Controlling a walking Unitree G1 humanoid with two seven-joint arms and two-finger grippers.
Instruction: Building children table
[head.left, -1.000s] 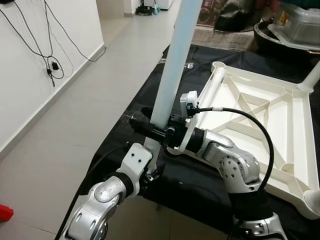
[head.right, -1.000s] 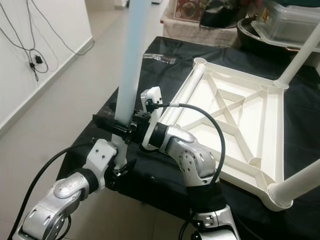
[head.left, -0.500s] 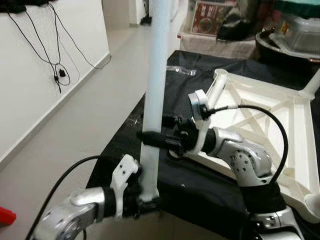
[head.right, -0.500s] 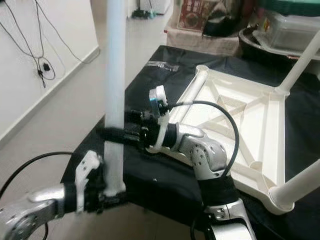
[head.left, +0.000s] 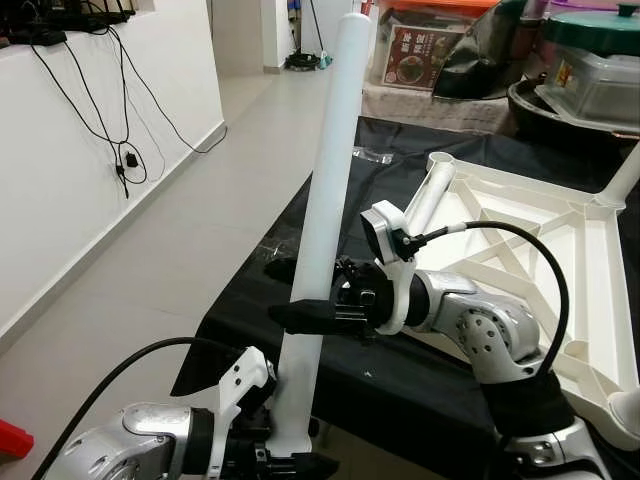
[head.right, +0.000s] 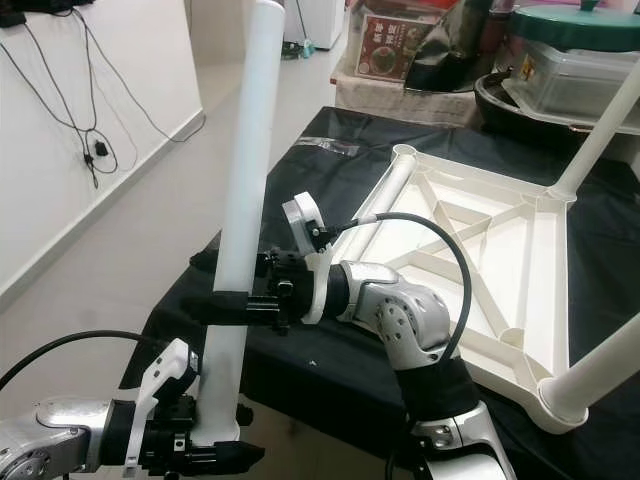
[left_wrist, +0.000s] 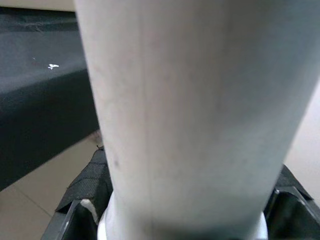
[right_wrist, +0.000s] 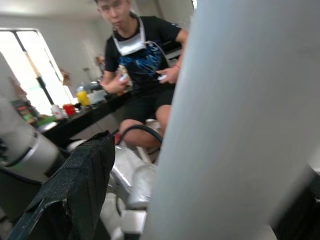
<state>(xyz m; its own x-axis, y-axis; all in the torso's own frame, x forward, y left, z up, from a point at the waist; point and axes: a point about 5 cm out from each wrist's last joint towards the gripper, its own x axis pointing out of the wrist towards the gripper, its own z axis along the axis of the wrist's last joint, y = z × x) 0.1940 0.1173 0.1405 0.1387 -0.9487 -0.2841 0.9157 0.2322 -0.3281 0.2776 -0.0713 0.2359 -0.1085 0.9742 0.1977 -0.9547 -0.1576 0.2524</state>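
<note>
Two grippers share one long white plastic table leg (head.left: 322, 240), held nearly upright off the near-left corner of the black-draped worktop (head.left: 410, 365): the left gripper (head.left: 280, 455) clamps its foot, the right gripper (head.left: 305, 315) closes on its middle, likely to steady it for aiming at a socket. Smooth, round and plain, it leans slightly. Beyond, the upturned white ribbed plastic tabletop (head.left: 520, 240) lies on the worktop, legs already standing at its far-right and near-right corners

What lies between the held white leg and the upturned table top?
In the left eye view, the right gripper and its arm span the gap from the white leg to the table top, above the black cloth.
</note>
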